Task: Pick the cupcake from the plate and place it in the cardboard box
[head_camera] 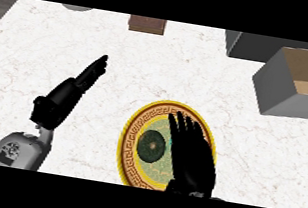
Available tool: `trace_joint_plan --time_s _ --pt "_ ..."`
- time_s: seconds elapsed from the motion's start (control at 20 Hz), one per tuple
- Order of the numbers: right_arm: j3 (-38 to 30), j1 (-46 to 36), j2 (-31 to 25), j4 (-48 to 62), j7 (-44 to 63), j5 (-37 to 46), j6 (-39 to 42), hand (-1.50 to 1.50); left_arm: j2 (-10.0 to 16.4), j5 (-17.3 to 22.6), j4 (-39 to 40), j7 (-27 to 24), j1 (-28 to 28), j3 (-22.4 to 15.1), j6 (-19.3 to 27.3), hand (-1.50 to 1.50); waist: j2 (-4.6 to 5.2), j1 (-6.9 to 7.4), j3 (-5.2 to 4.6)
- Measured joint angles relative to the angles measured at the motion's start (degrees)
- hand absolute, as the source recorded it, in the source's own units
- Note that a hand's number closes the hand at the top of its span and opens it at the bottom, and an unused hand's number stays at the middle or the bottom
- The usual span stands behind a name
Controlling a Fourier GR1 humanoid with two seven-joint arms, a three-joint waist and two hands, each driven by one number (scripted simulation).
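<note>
Your white marble counter [25,85] fills the view, and everything below is placed from the plate. Up and to the right of the plate, well apart from it, stands the cardboard box [282,91]. It is open at the top, with grey outer walls, and you can see its brown inner walls and floor. Behind the cardboard box, further from the plate, is a second grey block [252,45], cut by the view's edge.

The plate [132,128] has a gold patterned rim and a green middle with a dark round disc [152,146] left of its centre. You cannot tell whether that disc is the cupcake or part of the pattern.

Your right hand [193,158] lies over the plate's right half, hiding it, with its fingers [182,125] straight and slightly spread, curled round nothing. Your left hand [65,97] is to the left of the plate, apart from it, with its fingers [95,71] straight and pressed together, pointing up and to the right.

Far above the plate sits a brown thing [147,24], and left of it is a grey round thing [75,7]. Both are cut off.
</note>
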Motion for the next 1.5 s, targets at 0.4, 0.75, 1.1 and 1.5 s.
trace_joint_plan --time_s 0.4,0.75,1.1,1.5 --pt "-1.1 -0.3 -0.2 4.4 -1.3 -0.6 -0.8 -1.50 -2.6 -3.1 1.7 -1.1 -0.1 1.1 -1.0 0.00 0.01 -0.03 -0.01" --pt "-1.0 0.7 -0.4 7.9 -3.2 1.6 -2.8 -1.50 -3.9 -3.9 1.2 0.0 -0.5 2.6 -2.5 0.00 -0.02 -0.05 -0.01" --pt "-3.2 -1.6 -0.2 12.2 -5.1 2.6 -4.4 1.50 -4.7 -5.1 -1.1 0.8 1.1 3.2 -3.4 0.00 -0.28 0.04 -0.12" --pt "-4.7 -2.8 -1.7 14.8 -11.1 3.9 -6.6 1.50 -5.2 -6.0 -0.3 -0.8 1.6 4.4 -4.2 0.00 -0.65 0.05 -0.24"
